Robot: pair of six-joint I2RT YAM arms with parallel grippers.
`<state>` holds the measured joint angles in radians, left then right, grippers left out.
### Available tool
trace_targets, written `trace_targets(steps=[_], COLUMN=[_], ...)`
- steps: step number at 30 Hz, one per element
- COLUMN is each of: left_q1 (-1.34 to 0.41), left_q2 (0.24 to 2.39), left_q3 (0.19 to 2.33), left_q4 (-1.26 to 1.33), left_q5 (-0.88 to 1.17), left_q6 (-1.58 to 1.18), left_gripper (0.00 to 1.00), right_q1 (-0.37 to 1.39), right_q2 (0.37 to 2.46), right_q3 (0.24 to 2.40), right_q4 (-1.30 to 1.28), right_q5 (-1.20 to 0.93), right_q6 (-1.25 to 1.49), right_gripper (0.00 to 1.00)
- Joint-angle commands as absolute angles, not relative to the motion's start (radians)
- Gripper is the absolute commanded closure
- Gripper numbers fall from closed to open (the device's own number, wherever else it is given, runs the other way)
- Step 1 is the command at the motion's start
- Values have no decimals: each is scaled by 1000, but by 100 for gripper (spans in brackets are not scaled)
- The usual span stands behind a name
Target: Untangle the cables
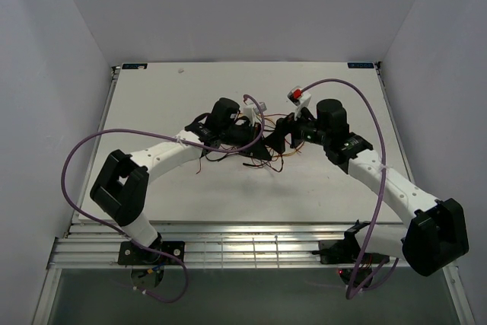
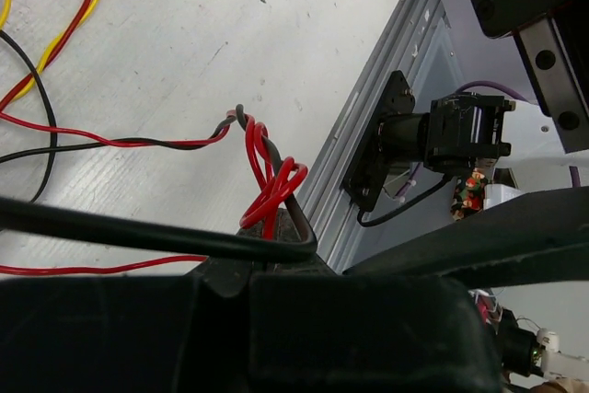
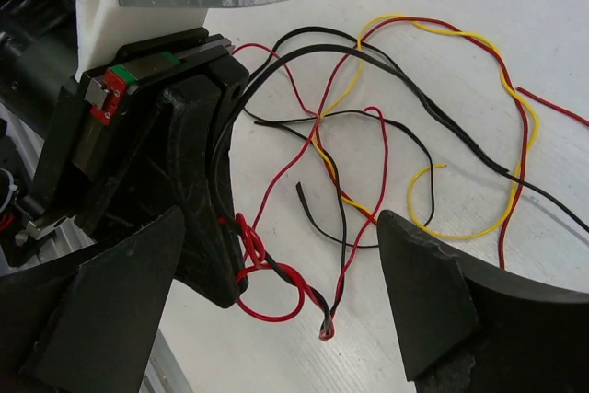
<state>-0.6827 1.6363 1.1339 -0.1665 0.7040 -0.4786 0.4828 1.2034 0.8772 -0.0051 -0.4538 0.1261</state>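
Cables [image 3: 317, 119]: thin red, black and yellow wires in a loose tangle mid worktop [image 1: 152, 104], right between the two grippers. Left gripper [image 3: 216, 246]: jaws clamped on a twisted red-black strand at the tangle's near edge, with one black wire running across its fingers. Right gripper [image 3: 281, 218]: jaws spread wide, high over the tangle, facing the left one.

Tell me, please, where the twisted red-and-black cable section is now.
In the right wrist view, the twist sits low-centre, held by the left gripper on its left, between the open fingers of the right gripper.
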Motion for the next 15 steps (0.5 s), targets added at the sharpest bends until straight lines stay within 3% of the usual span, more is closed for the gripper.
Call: trace_targets(steps=[1,5,15], left_q1=[-680,-670,-624], left_q2=[1575,1591,1557], left_q3=[1147,1258,1296], left_q4=[-205,-514,-755], left_q5=[736,664,627], left_q6=[-485,-486,-551], left_gripper=[100,100,100], right_q1=[532,538,540], right_q2=[1196,1192,1187], right_q3=[925,904,841], right_q4=[6,38,101], right_q5=[-347,-273,-298], right_q6=[69,129,207], right_gripper=[10,10,10])
